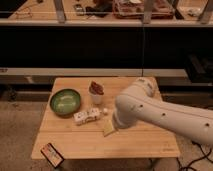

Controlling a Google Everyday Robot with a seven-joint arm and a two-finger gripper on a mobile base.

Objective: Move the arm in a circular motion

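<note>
The arm (pixel 150 112) is cream-white with thick rounded segments and small dark screw dots. It reaches in from the lower right across the right half of the wooden table (pixel 75 142). Its bulbous joint hangs over the table's middle. The gripper (pixel 109 129) shows as a pale yellowish flat tip below that joint, low over the tabletop and just right of a white packet (pixel 87 117). Nothing can be seen held in it.
A green bowl (pixel 65 101) sits on the left of the table. Behind the packet stands a white cup (pixel 96 92) with something dark red in it. A small dark and orange packet (pixel 52 154) lies at the front left corner. Dark shelving (pixel 100 45) runs behind the table.
</note>
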